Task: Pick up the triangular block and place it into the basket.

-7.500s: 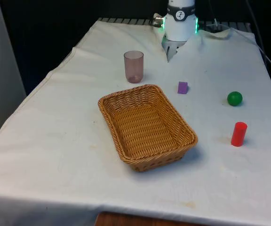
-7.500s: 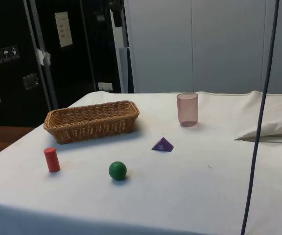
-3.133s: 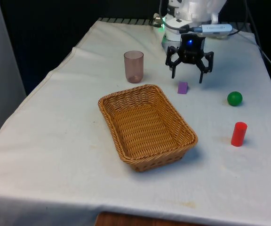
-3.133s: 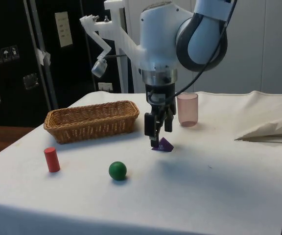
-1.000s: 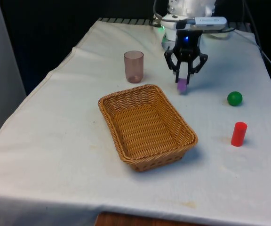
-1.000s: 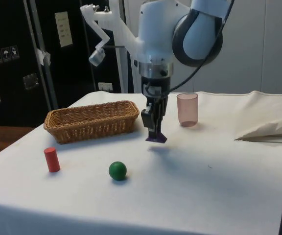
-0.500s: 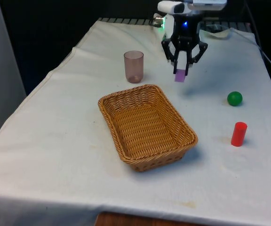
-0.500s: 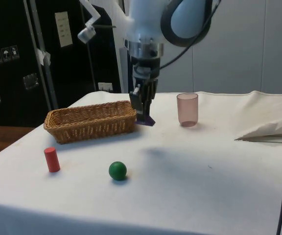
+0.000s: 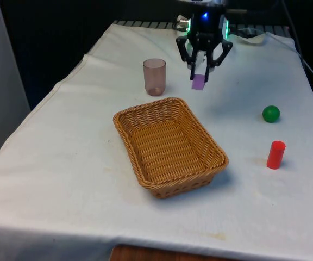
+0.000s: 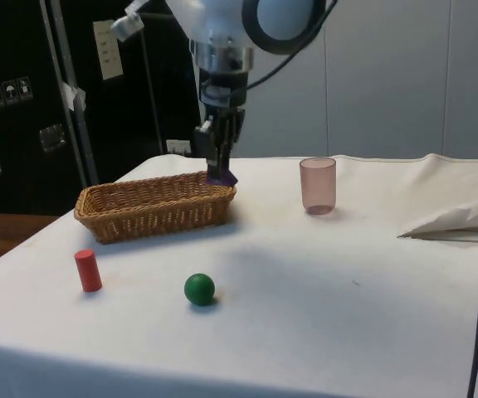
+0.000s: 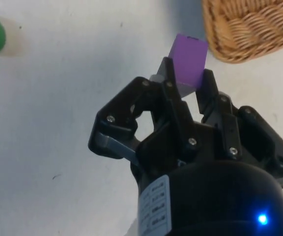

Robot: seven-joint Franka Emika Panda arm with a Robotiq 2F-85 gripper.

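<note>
While aloft: gripper [image 9: 201, 69] clamped on block [image 9: 199, 82]
Wrist: block [image 11: 187, 66] beside basket [image 11: 249, 29] rim
Front: cup [image 9: 154, 76] near

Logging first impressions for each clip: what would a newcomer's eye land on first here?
Most striking is the black hand raised above the table with the purple triangular block pinched between its fingers, near the far end of the wicker basket. Next come the bright green ball and red cylinder on the white cloth at the front view's right, and the pinkish tumbler beyond the basket.
</note>
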